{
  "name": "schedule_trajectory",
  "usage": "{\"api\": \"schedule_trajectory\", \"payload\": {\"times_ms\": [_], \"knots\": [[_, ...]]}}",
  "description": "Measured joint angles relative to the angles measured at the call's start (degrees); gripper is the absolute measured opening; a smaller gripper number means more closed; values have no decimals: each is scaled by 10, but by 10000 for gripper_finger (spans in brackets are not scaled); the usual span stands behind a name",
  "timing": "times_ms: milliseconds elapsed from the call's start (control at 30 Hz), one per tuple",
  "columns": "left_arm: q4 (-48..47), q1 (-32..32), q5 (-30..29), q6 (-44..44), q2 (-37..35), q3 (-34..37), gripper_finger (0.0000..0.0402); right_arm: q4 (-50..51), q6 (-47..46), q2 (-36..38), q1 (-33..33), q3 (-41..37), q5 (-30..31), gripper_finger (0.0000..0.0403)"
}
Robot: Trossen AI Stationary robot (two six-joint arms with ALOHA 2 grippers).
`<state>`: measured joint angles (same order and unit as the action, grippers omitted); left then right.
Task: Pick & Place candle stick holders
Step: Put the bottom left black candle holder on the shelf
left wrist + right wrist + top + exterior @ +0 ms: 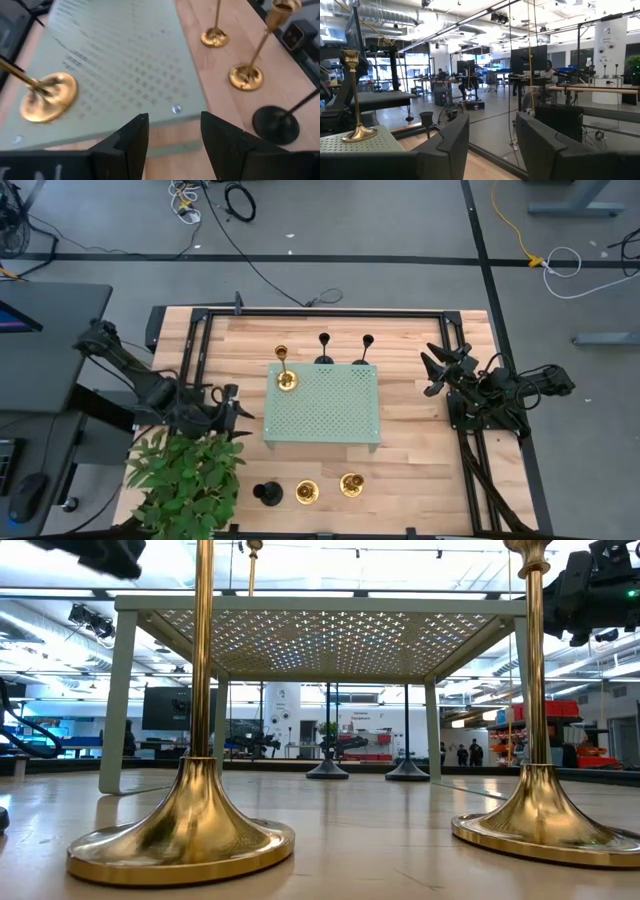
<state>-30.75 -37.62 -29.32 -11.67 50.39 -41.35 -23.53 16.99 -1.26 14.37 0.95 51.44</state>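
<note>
Looking at the near edge of the desk (420, 480) first, I count three holders waiting in a row: a black one (267, 494) and two gold ones (306, 494) (351, 484), close together and close to the plant (185, 475). One gold holder (285, 376) already stands on the tray (325, 415), at its far left corner, so I judge the job barely begun, between picks. My left claw (238, 412) hangs empty with its fingers apart, just left of the tray and pointed across it; next I would swing it toward the near row and come down over a stem, minding the leaves and the neighbouring holders, which leave little room. The tray top offers plenty of open room. Beyond the tray, two black holders (324, 350) (365, 350) stand near the rail. My right claw (435, 375), fingers apart and empty, waits well right of the tray.
</note>
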Motion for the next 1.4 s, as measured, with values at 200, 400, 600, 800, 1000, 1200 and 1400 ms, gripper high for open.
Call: {"api": "schedule_trajectory", "payload": {"times_ms": [200, 400, 600, 800, 1000, 1200, 1400], "knots": [[55, -6, -2, 13, -24, 52, 181, 0, 0, 0, 0, 0, 0, 162], [133, -7, 12, 16, -45, 115, 181, 0, -5, 0, 0, 0, 0, 162], [243, -7, 31, 37, -53, 178, 181, 0, -6, 0, 0, 0, 0, 162], [296, -7, 94, 36, -54, 206, 181, 0, -6, 0, 0, 0, 0, 162], [387, -7, 128, 86, -54, 228, 181, 0, -14, 0, 0, 0, 0, 162], [481, -7, 161, 95, -54, 271, 181, 0, -15, 0, 0, 0, 1, 162], [567, -7, 176, 119, -54, 304, 181, 0, -15, 0, 0, 0, 1, 162]]}}
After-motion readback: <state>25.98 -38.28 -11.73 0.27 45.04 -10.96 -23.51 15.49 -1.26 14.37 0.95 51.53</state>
